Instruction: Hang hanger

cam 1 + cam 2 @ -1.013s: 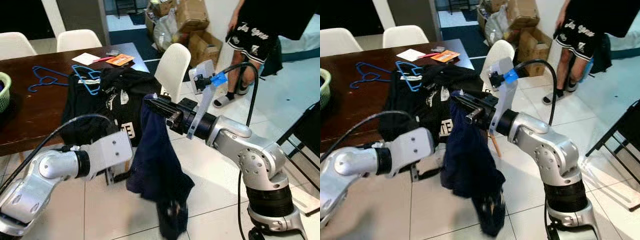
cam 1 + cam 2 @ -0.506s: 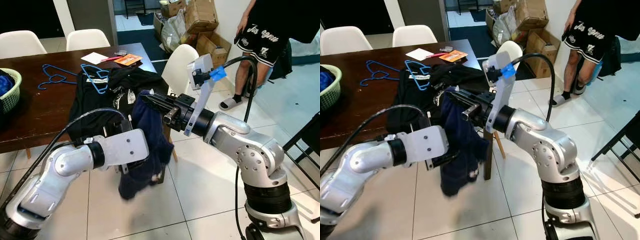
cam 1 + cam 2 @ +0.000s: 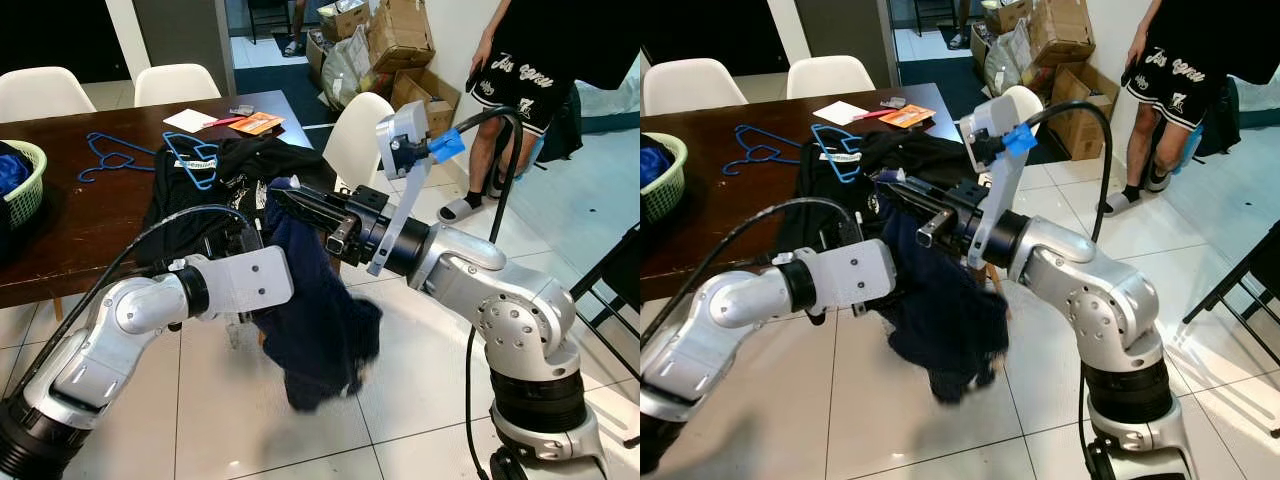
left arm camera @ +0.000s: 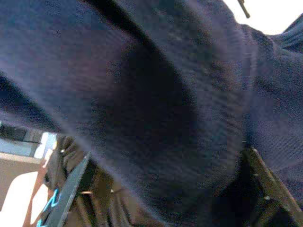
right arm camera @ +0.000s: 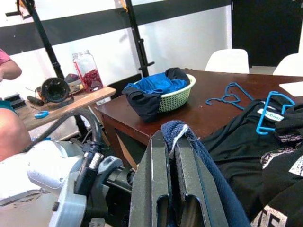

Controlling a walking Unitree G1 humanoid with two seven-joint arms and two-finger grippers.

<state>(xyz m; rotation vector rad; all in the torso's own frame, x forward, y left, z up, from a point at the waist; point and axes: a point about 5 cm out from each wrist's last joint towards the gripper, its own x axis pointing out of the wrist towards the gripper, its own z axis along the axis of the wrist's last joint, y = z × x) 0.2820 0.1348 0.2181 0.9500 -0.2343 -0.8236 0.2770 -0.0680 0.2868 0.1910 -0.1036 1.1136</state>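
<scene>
I hold the dark wooden worktop (image 3: 60,230) in frame, black printed clothes (image 3: 215,185) heaped on its edge. The navy knitted garment (image 3: 320,320) dangles clamped in my right gripper (image 3: 902,188); half a second ago it hung bunched higher. My left gripper (image 3: 250,285) has pushed into its folds, fingers hidden, so I cannot tell. The light-blue plastic hanger (image 3: 190,158) waits untouched on the heap.

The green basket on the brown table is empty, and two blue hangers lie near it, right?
Not empty: the right wrist view shows the green plastic basket on the dark brown wooden table holding blue and dark clothes. Two blue plastic hangers do lie near it.
</scene>
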